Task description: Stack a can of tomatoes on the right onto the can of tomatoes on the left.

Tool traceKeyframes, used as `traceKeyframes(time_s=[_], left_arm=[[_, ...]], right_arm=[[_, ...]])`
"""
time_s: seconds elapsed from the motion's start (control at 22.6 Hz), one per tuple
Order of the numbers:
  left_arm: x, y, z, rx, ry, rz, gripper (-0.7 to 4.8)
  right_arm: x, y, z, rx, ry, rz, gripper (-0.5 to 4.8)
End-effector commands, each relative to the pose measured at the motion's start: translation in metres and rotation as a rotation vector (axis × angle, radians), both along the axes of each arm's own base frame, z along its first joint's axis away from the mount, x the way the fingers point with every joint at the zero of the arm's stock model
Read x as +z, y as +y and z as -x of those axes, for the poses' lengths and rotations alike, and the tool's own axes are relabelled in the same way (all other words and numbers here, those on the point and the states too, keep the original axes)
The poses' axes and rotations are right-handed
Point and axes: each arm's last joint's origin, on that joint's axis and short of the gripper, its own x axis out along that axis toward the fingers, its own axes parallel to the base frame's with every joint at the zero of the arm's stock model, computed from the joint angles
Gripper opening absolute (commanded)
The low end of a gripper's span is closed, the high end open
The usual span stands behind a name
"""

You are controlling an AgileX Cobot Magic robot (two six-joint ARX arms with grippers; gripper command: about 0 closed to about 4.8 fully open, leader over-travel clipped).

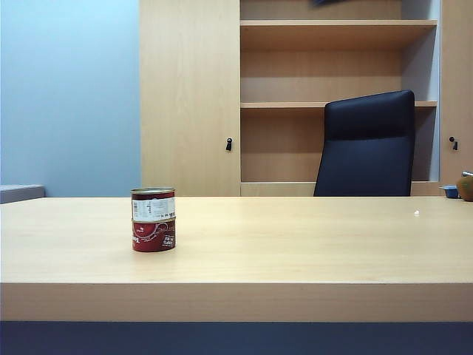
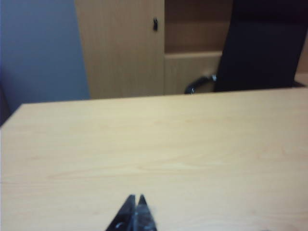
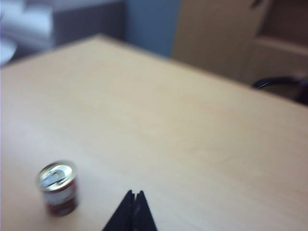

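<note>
Exterior view gives you the result plainly: the top can (image 1: 153, 203) sits on the bottom can (image 1: 154, 235) at about 9 o'clock on the desk (image 1: 295, 244), upright, edges lined up, with neither arm in that frame. I judge the stacking done — what is left is keeping clear of it.

Your right gripper (image 3: 134, 194) has its 2 fingers pressed together and holds nothing. It hangs above the desk with the stack down at roughly 8 o'clock from its tips, apart from it. Your left gripper (image 2: 136, 198) is likewise pinched closed and empty, over bare wood.

The risk from here is a knock. If the right arm swings low back across toward 8 o'clock, a finger or the wrist could clip the top can and tip it off, since nothing but its own weight holds it there. A bump to the desk would do the same.

Only the right wrist view shows the pull-tab lid (image 3: 56, 174) from above. The exterior view alone shows there are 2 cans and how squarely they sit. The left wrist view shows no can at all.
</note>
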Motion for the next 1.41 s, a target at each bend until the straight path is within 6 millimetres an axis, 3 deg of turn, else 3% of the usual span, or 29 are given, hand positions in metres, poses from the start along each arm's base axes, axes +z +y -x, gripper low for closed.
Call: traceKeyframes(time_s=[0.04,0.27,0.44,0.57,0.75,0.93,1.41], left_arm=[[-0.006,0.001,0.006,0.011,-0.059,0.010,-0.05],[-0.030,0.000,0.010,-0.004,-0.045,0.010,-0.05],[-0.062,0.001,0.016,-0.006,-0.097,0.095,-0.05],[-0.079,0.001,0.017,0.001,-0.064,0.094,-0.05],[-0.099,0.002,0.020,0.005,-0.006,0.085,-0.05],[-0.106,0.002,0.020,0.026,0.069,0.080,-0.05],[-0.104,0.003,0.026,0.023,0.063,0.080,-0.05]], right_arm=[[0.010,-0.032,0.031,-0.093,-0.116,-0.114,-0.07],[0.016,-0.072,0.071,-0.183,-0.207,-0.210,-0.05],[0.002,-0.103,0.104,-0.215,-0.213,-0.220,-0.04],[-0.009,-0.113,0.116,-0.209,-0.178,-0.180,0.00],[-0.024,-0.119,0.122,-0.225,-0.108,-0.101,0.00],[-0.028,-0.118,0.122,-0.188,-0.074,-0.065,0.00],[-0.029,-0.118,0.122,-0.189,-0.073,-0.064,0.00]])
